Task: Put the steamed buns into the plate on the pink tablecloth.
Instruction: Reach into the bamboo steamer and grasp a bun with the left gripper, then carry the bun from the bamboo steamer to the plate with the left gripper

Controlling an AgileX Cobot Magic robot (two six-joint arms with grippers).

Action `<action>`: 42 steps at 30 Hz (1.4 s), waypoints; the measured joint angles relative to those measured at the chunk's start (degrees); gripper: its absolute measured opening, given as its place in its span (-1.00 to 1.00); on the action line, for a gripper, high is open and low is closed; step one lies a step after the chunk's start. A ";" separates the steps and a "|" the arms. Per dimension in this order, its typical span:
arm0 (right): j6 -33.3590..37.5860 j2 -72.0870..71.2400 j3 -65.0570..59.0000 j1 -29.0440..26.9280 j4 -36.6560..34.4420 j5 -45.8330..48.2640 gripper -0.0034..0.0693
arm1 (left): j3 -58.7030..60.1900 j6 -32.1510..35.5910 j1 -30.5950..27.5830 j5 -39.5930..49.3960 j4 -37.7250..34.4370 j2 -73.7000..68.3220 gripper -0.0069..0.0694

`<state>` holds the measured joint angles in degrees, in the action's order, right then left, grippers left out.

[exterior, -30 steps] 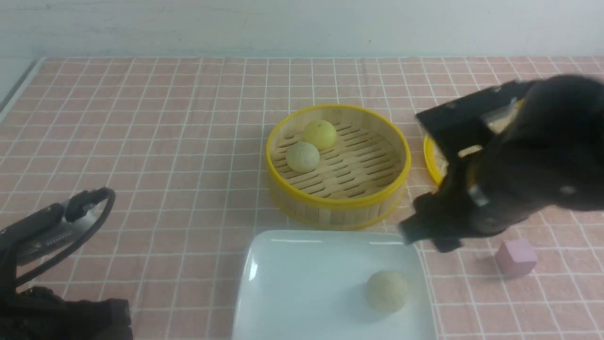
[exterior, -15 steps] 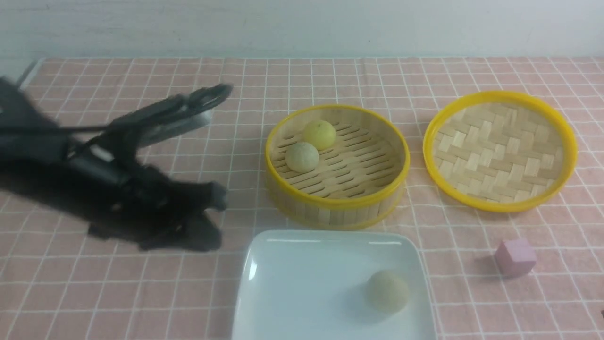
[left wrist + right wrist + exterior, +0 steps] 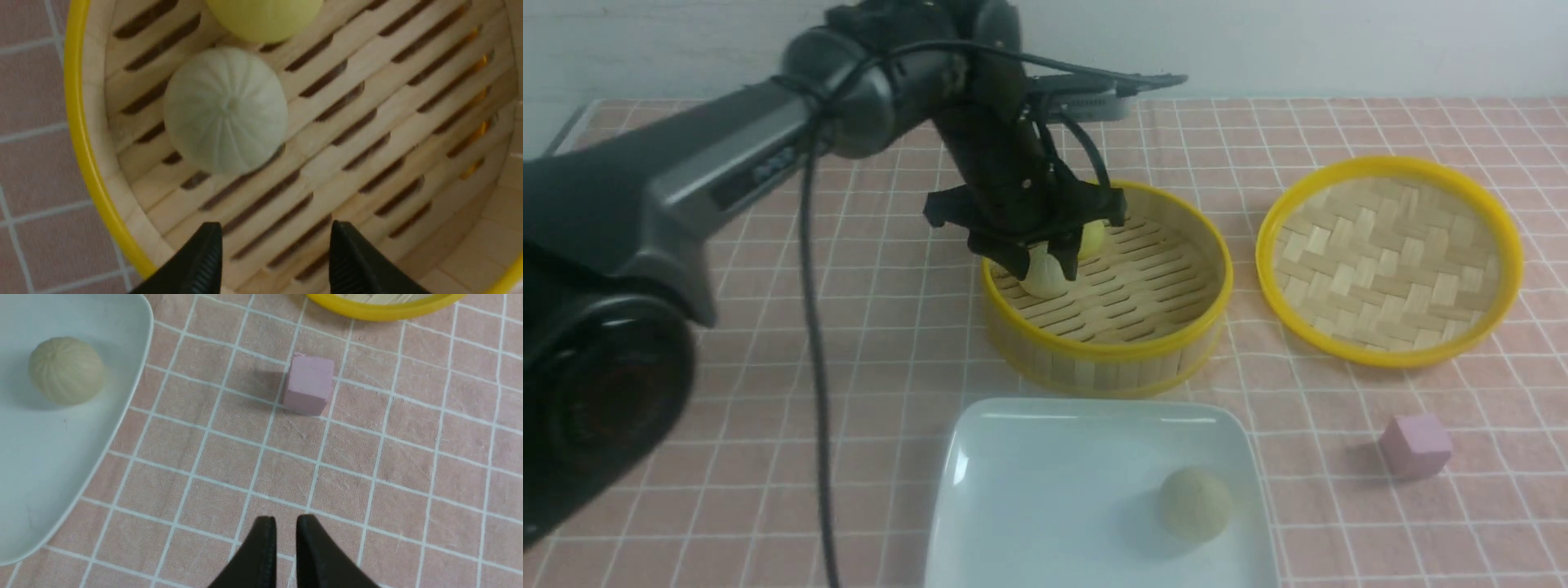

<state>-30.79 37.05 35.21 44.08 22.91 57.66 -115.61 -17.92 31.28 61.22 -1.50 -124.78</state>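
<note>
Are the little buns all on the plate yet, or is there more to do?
One pale round bun is already on the white square plate. The open left gripper holds nothing. Two are left: another pale bun and the yellow bun, both inside the round bamboo steamer.

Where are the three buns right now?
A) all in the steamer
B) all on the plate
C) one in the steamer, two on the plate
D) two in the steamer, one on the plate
D: the yellow bun and a pale bun sit in the steamer, while another pale bun rests on the white plate.
</note>
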 joint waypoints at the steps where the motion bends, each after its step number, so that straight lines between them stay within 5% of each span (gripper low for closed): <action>1: 0.00 0.00 0.00 0.00 0.06 -0.34 -0.71 | -2.32 -1.11 0.22 0.29 1.50 -1.62 0.17; 9: 0.00 0.00 -0.14 0.00 0.06 -1.61 -0.67 | -7.42 -6.53 0.45 -0.64 11.86 -7.85 0.06; 17: -0.04 0.00 -0.15 0.00 0.06 -1.61 -0.62 | -7.77 -6.90 0.45 0.97 6.30 -7.58 -0.74; 23: -0.04 0.00 -0.15 0.00 0.06 -1.61 -0.60 | -7.72 -7.40 1.38 8.47 0.78 0.30 -0.75; 33: -0.04 0.00 -0.20 0.00 -0.14 -1.55 -0.56 | 9.49 -7.12 14.88 9.61 6.85 14.09 -0.75; 42: -0.04 0.00 -0.22 0.00 -0.14 -1.55 -0.54 | 26.17 -19.95 17.69 6.21 9.68 14.12 -0.74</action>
<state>-30.83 37.05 34.99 44.08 22.77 56.11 -89.44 -37.87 48.98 67.43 8.17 -110.66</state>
